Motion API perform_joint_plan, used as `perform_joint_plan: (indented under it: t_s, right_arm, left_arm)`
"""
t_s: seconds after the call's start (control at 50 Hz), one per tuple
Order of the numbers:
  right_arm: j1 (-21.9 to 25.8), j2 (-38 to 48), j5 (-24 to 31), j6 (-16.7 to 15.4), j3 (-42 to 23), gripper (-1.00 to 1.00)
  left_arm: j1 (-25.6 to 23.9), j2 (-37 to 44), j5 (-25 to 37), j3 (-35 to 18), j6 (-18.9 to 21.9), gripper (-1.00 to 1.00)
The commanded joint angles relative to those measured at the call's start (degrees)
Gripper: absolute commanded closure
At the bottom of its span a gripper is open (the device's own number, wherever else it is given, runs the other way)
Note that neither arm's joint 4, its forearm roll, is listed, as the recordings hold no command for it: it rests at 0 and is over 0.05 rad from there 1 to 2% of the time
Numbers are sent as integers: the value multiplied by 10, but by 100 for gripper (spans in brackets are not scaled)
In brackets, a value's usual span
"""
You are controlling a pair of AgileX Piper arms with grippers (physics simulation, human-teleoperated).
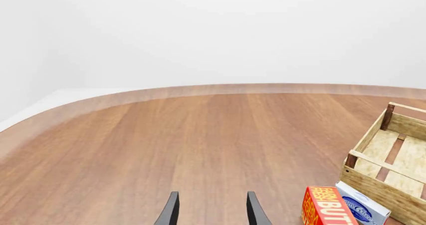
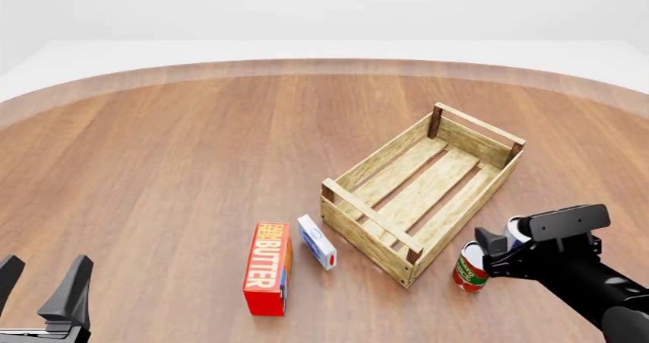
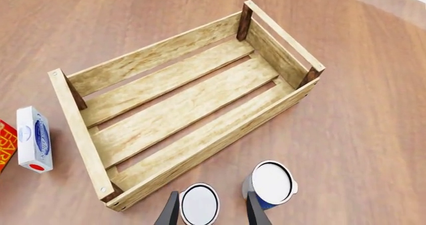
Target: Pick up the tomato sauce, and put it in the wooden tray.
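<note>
Jaws of my right gripper [image 3: 213, 210] stand apart, above the tomato sauce [image 3: 199, 204]; rigid, slick tin, so I'd grip mid-label, beside the wooden tray [image 3: 80, 130].

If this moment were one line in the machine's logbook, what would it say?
right gripper: open, jaws above tomato sauce | wooden tray: empty | left gripper: open, idle

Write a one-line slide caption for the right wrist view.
Right gripper open above the tomato sauce, beside a second can and the empty wooden tray.
</note>
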Motion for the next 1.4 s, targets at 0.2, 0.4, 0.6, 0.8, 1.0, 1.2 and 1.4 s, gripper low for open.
perform_joint_plan:
  t_s: [0.2, 0.4, 0.6, 0.8, 1.0, 1.2, 1.4]
  right_arm:
    - [15, 65, -48, 15, 36, -100]
    - [21, 94, -71, 17, 40, -100]
    - [22, 109, -83, 27, 39, -100]
    - [16, 160, -122, 23, 36, -100]
    - [22, 197, -146, 30, 35, -100]
    - [27, 222, -159, 36, 35, -100]
    - [26, 242, -171, 34, 37, -100]
  left_arm:
    - [0, 0, 0, 0, 0, -100]
    - [0, 0, 0, 0, 0, -100]
    - [0, 0, 0, 0, 0, -100]
    - [0, 0, 0, 0, 0, -100]
    - [0, 0, 0, 0, 0, -100]
    - [0, 0, 0, 0, 0, -100]
    - [0, 0, 0, 0, 0, -100]
